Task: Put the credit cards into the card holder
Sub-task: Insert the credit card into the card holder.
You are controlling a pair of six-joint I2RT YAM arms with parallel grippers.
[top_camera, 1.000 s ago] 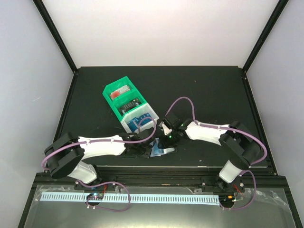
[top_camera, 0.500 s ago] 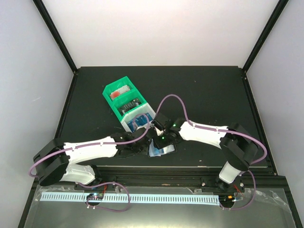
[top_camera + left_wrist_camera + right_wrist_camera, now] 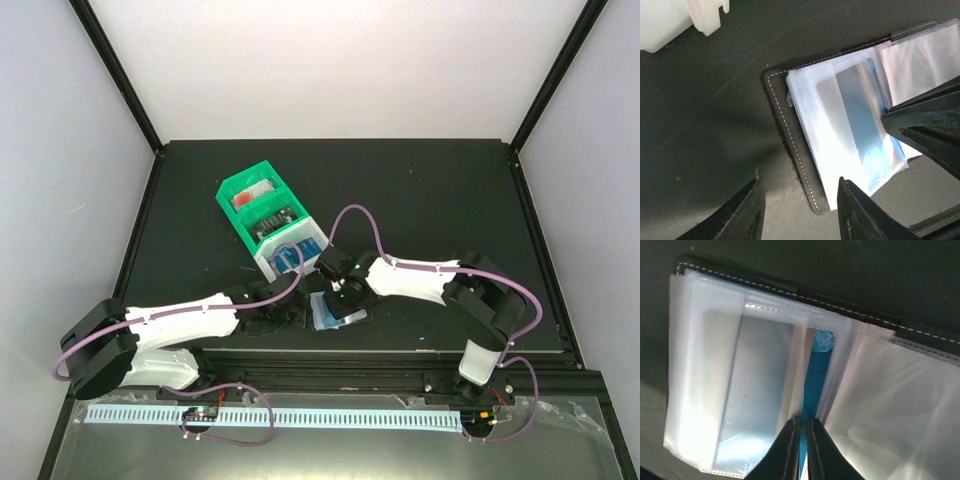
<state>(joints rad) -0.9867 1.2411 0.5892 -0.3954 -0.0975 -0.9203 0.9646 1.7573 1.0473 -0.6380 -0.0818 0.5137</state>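
Black table (image 3: 430, 190). Green and white bins (image 3: 262, 205) stood upper left of centre, the white one holding blue items, possibly further cards. Card holder (image 3: 812, 125) lay open at lower centre of the overhead view, clear sleeves up. Left gripper (image 3: 800, 212) was spread wide and empty beside its stitched edge. Right gripper (image 3: 801, 440) was pinched narrow on a blue credit card (image 3: 815, 385) standing edge-on between sleeves. The insertion was judged under way, not finished.

The card holder (image 3: 795, 150) — black, with pale stitching — is laid open and flat on the table, its clear sleeves (image 3: 705, 365) fanned out. A blue credit card (image 3: 816, 370) is seen edge-on between two sleeves — pinched by the right gripper (image 3: 801, 422).
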